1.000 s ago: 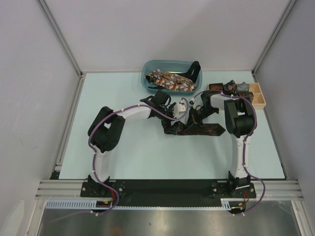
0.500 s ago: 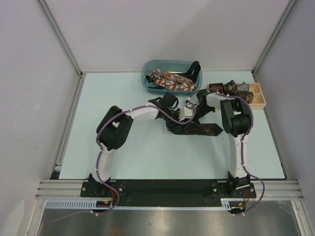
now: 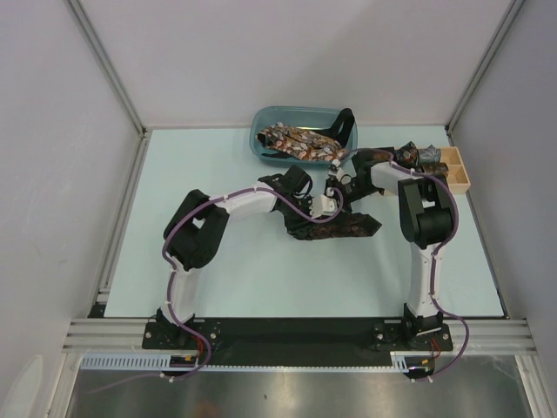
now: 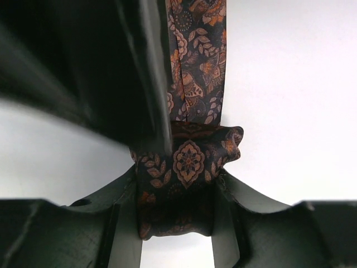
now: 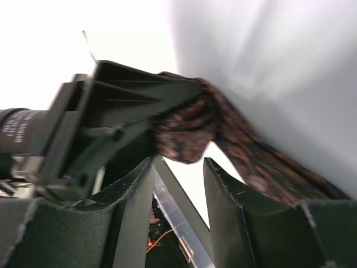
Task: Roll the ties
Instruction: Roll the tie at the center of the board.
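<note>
Pale blue-green table [image 3: 226,270], white walls [image 3: 287,52] on three sides.

Left arm [image 3: 196,231] bends up from the near edge and reaches right toward the table's middle.

Blue bin [image 3: 258,144] at the back centre holds loose ties [image 3: 300,144] in an orange-patterned heap. A dark strip [image 3: 346,124] hangs over its right rim.

Left claw [image 4: 177,187], just in front of the bin, is clamped on a dark brown tie [image 3: 348,225]. The wrist view shows a small wad of the tie squeezed between both fingers [image 4: 125,192], the orange leaf-and-medallion print facing the camera. A narrow band of the tie runs up and away from the wad. The rest of the tie lies flat on the table, stretching to the right below both claws.

Right claw [image 5: 178,167] sits just beside the left one, on its right. Its fingers are apart and nothing lies between them. The tie and the left claw are just past its fingertips. Picture blurred here; contact cannot be judged.

Right arm [image 3: 422,218] stands upright, elbow high.

Wooden tray [image 3: 459,170] at the back right. Rolled ties [image 3: 409,157] sit in its left part; the right compartments show bare wood.
</note>
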`<state>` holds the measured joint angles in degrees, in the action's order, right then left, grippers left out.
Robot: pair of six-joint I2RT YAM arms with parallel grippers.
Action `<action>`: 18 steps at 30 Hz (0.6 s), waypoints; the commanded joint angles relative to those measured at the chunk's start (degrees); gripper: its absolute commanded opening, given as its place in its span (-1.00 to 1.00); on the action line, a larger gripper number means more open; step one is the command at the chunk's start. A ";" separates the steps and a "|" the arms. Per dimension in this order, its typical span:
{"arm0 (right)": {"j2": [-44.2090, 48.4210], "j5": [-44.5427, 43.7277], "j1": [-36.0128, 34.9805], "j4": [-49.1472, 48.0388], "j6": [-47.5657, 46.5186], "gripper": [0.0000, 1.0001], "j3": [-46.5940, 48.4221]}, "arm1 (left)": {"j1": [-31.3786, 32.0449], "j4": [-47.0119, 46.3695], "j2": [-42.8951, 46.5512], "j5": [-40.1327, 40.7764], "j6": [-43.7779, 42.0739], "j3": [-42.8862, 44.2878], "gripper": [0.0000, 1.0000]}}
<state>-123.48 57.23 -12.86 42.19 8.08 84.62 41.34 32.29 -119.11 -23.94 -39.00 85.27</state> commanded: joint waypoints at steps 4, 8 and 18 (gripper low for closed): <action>1.76 4.03 -3.75 -7.56 5.11 -0.09 -2.09 | 0.23 6.11 -0.42 0.39 1.47 -1.34 -0.21; -0.62 2.54 -4.36 -8.35 5.28 -0.11 -1.83 | 0.14 6.20 -0.51 -0.05 1.39 -1.08 -0.20; -2.73 -3.26 -5.68 -6.87 2.56 -1.00 -1.21 | -0.21 6.38 -0.60 -0.75 1.65 -0.64 -0.14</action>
<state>-124.60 59.22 -17.61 34.63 13.10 82.63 41.19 32.34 -119.11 -24.12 -38.57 85.27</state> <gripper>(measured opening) 0.104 0.459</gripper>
